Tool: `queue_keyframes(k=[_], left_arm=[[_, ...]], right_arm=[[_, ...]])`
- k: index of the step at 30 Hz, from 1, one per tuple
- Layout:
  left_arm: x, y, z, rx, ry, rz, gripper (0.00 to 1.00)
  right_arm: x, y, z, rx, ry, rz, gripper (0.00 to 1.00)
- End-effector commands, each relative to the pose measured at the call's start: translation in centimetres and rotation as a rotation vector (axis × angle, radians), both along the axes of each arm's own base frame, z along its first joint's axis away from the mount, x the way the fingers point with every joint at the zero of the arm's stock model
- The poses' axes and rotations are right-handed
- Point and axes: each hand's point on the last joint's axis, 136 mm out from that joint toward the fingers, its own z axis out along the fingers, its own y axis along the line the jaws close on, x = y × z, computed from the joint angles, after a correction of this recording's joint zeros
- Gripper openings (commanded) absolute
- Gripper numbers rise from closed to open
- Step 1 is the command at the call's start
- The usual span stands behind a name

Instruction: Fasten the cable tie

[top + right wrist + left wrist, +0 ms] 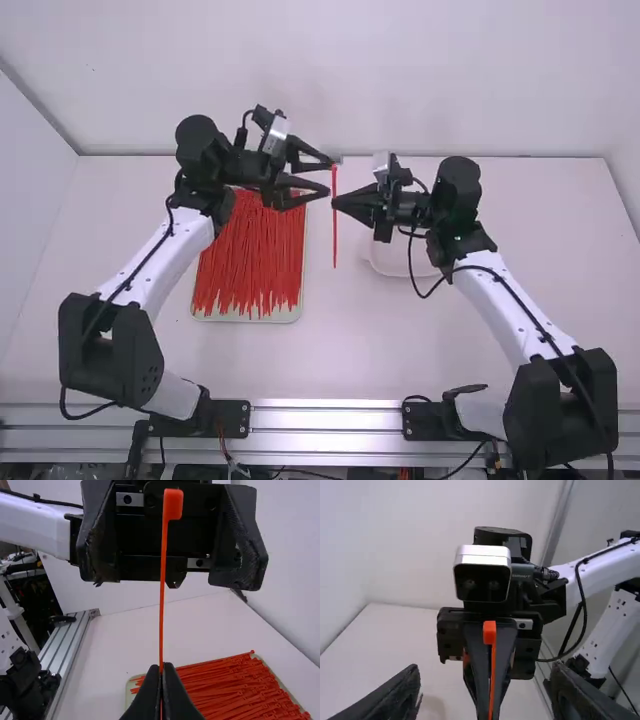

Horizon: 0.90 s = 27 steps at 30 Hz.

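**Cable tie [334, 235] held upright between the two arms, not yet looped.**
The right gripper [340, 203] has its fingers pressed together on the strap above the tabletop [400, 330]. The head [173, 502] sits between the left gripper's [325, 178] spread fingers (ungripped). Step in hand, probably: securing the head. Next, those fingers must close squarely on it.

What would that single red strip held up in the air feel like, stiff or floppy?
Probably springy rather than floppy: the cable tie stands nearly straight above the right gripper, which pinches it partway along. It is likely very light, being so thin and narrow. It may twist or slip easily, since only the narrow fingertips hold it.
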Motion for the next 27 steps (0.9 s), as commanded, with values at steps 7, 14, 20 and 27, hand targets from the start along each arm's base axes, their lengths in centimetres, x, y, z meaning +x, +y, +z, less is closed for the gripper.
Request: queue_keyframes(k=[7,14,20,27], left_arm=[[0.0,-0.7,1.5,-0.021,-0.048,0.022,0.36],[0.3,-0.7,1.6,-0.025,-0.026,0.041,0.18],[0.4,-0.7,1.7,-0.026,-0.020,0.046,0.02],[0.8,-0.6,1.8,-0.031,0.027,0.067,0.02]], right_arm=[[0.0,0.2,1.3,0.011,-0.028,0.012,0.00],[0.0,0.2,1.3,0.011,-0.022,0.011,0.00],[0.1,0.2,1.3,0.011,-0.022,0.008,0.00],[0.1,0.2,1.3,0.011,-0.021,0.008,0.09]])
